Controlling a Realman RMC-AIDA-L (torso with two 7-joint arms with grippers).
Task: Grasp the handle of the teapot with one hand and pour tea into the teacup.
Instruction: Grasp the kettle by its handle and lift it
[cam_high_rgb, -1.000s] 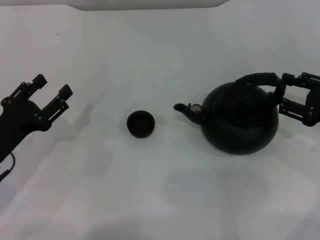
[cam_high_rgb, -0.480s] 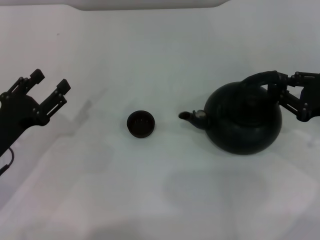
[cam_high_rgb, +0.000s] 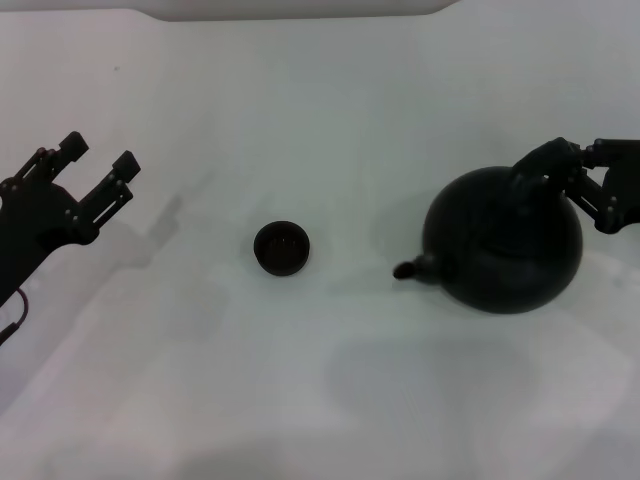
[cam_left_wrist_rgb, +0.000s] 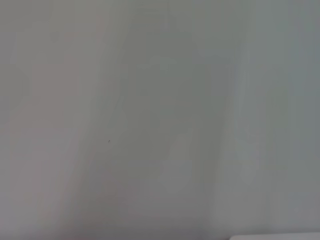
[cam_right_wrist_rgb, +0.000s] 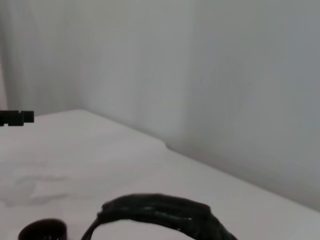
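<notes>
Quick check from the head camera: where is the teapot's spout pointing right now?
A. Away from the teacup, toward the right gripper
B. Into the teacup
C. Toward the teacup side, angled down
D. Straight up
C: the teapot is tilted, spout low, short of the teacup.

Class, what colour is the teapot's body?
Matte black teapot, seen best in the head view.

— What is lying under it all?
— A white table (cam_high_rgb: 300, 400) is spreading across the head view, and soft grey shadows (cam_high_rgb: 420, 375) are falling on it.
— And behind?
— A pale wall (cam_right_wrist_rgb: 225, 75) is rising past the table's far edge in the right wrist view.
— The left wrist view?
— A plain greyish surface (cam_left_wrist_rgb: 160, 120) is filling it.
</notes>
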